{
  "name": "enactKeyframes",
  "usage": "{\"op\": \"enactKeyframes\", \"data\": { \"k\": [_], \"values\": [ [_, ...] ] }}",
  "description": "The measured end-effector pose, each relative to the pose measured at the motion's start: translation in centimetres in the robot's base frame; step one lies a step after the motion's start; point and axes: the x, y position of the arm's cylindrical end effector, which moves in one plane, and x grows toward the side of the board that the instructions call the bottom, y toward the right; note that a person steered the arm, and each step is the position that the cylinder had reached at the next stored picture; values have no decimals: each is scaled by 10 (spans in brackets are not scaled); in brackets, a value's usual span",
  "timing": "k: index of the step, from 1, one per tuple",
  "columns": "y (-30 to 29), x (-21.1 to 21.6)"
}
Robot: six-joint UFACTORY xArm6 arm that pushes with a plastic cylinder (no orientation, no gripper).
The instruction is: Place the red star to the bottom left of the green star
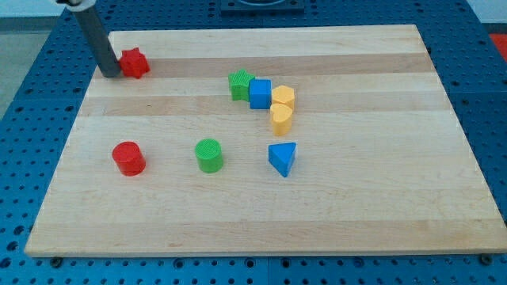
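The red star (135, 63) lies near the board's top left corner. My tip (111, 74) rests on the board just left of the red star, touching or nearly touching its left side. The green star (240, 85) sits at the upper middle of the board, far to the right of the red star, with a blue cube (260, 93) against its right side.
A yellow block (283, 98) and a yellow heart-like block (281, 119) sit right of the blue cube. A red cylinder (128, 158), a green cylinder (209, 155) and a blue triangle (283, 158) stand in a row lower down. The wooden board (380, 198) ends at a blue surround.
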Motion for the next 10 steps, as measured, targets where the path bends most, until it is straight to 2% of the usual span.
{"op": "enactKeyframes", "data": {
  "k": [1,2,4,5,6,7,9,10],
  "values": [
    [54,11],
    [68,25],
    [25,45],
    [0,13],
    [-9,-65],
    [1,-104],
    [14,-87],
    [36,-46]
  ]
}}
